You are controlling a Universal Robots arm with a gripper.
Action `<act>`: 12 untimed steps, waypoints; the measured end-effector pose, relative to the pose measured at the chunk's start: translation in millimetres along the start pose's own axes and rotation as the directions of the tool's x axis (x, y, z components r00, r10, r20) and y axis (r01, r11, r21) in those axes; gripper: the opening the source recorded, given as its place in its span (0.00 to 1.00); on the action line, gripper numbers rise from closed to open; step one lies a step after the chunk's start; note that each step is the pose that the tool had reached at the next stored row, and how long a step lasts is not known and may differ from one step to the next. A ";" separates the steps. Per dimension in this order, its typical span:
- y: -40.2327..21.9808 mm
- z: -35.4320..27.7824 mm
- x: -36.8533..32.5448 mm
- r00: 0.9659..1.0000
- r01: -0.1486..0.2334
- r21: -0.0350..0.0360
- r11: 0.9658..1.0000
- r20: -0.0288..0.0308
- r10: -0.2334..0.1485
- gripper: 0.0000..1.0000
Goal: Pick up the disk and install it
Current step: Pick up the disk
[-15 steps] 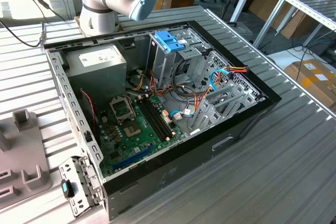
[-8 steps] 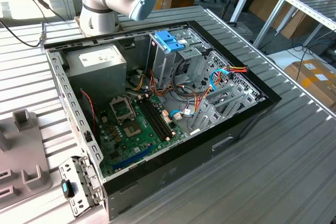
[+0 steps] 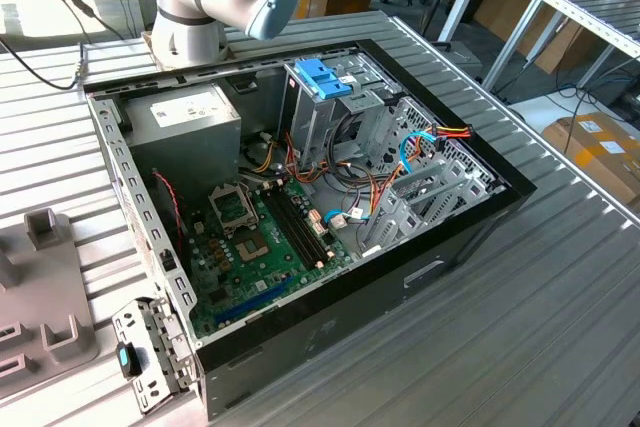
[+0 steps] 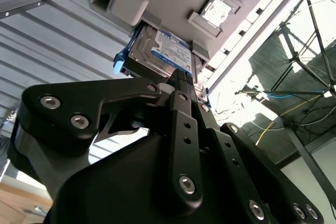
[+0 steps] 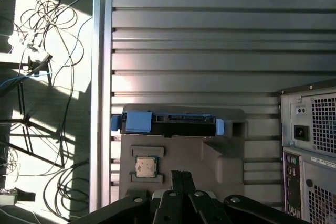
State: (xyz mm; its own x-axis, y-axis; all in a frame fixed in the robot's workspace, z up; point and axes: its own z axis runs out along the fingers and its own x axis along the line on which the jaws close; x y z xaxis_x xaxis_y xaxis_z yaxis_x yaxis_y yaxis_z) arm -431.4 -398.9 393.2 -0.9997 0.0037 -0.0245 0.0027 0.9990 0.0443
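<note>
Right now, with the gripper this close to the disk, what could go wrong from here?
1. The disk sits snug in a grey holder; the gripper, close to it, might catch a blue rail or the holder wall.
2. A chip lies in the same holder beside the disk and could be bumped.
3. Loose cables by the drive cage may snag the disk.

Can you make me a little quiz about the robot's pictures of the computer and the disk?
1. True or false: the disk is already inside the computer.
2. What lies in the grey holder along with the disk? A) a chip B) a fan C) a battery
3. Fill in: the disk's plastic rails are coloured ____.

Key: 1 false; 2 A; 3 blue.
</note>
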 end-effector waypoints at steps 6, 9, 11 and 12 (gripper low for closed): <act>0.0 0.0 0.0 1.000 0.018 0.000 1.000 -0.001 -0.018 0.11; 0.0 0.0 0.0 1.000 0.030 -0.001 1.000 -0.001 -0.030 0.11; 0.0 0.0 0.0 0.999 0.035 -0.001 0.999 -0.002 -0.035 0.11; 0.0 0.0 0.0 0.999 0.039 -0.001 0.999 -0.002 -0.039 0.11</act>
State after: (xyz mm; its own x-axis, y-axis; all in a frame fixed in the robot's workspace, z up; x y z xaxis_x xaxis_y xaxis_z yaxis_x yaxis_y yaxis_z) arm -431.4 -398.9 393.2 -0.9991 -0.0351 -0.0245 -0.0361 0.9984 0.0443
